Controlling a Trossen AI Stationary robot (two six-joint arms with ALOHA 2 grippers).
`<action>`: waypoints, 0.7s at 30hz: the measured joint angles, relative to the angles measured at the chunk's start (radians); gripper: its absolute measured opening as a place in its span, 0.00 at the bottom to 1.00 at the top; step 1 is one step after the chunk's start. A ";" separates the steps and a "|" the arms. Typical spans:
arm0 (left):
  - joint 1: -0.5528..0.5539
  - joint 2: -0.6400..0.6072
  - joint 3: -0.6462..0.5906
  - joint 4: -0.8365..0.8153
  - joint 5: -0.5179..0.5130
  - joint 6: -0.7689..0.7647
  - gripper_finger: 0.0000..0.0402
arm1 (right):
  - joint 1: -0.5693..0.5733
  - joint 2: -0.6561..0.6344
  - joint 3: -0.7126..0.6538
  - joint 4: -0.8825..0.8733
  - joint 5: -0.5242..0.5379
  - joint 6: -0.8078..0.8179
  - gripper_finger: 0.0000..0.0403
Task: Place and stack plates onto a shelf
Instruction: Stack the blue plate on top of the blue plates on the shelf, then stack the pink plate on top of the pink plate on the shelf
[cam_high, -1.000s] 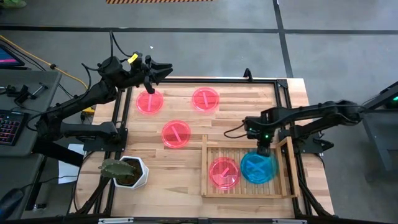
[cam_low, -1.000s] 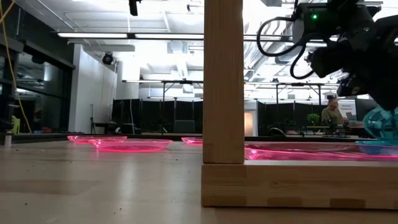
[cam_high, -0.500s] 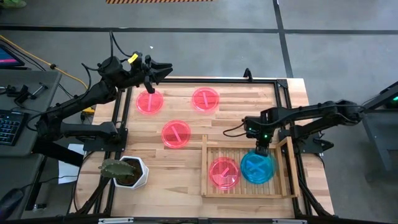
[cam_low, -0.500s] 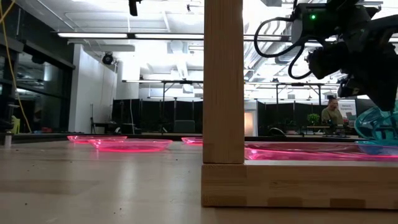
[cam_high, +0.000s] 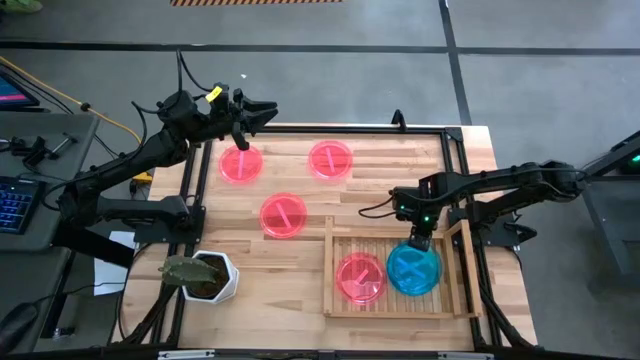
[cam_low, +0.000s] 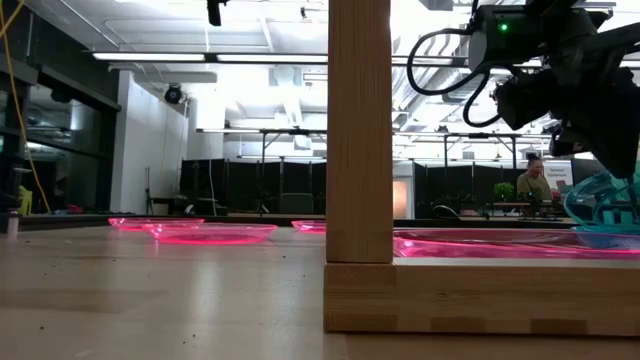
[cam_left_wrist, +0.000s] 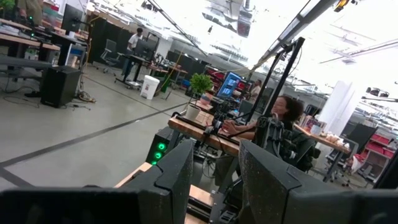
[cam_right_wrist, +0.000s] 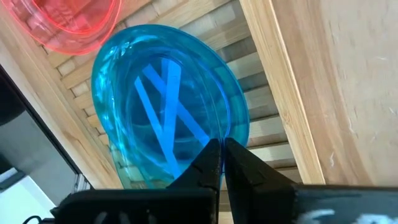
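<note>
While the left gripper (cam_high: 268, 108) waits spread open at the table's far edge, the right gripper (cam_high: 419, 243) pinches the rim of stacked translucent teal-blue plastic plates (cam_high: 413, 269) on the slatted light-wood shelf (cam_high: 456, 276).

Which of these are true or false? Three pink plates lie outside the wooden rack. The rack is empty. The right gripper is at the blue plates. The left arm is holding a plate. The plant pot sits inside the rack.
1. True: three pink plates lie on the table.
2. False: the rack holds a pink plate and blue plates.
3. True: the right gripper pinches a blue plate's rim.
4. False: the left gripper waits open at the table's far edge.
5. False: the plant pot stands outside the rack.
</note>
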 joint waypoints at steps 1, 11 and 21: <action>0.000 0.000 0.000 0.000 0.000 0.000 0.30 | 0.000 0.000 0.000 0.001 0.000 0.000 0.00; 0.000 0.000 0.000 -0.001 0.000 0.000 0.30 | 0.000 0.000 0.000 0.006 0.008 0.076 0.16; 0.000 0.000 0.000 -0.006 0.000 -0.002 0.30 | 0.000 -0.038 0.000 -0.008 -0.008 0.058 0.54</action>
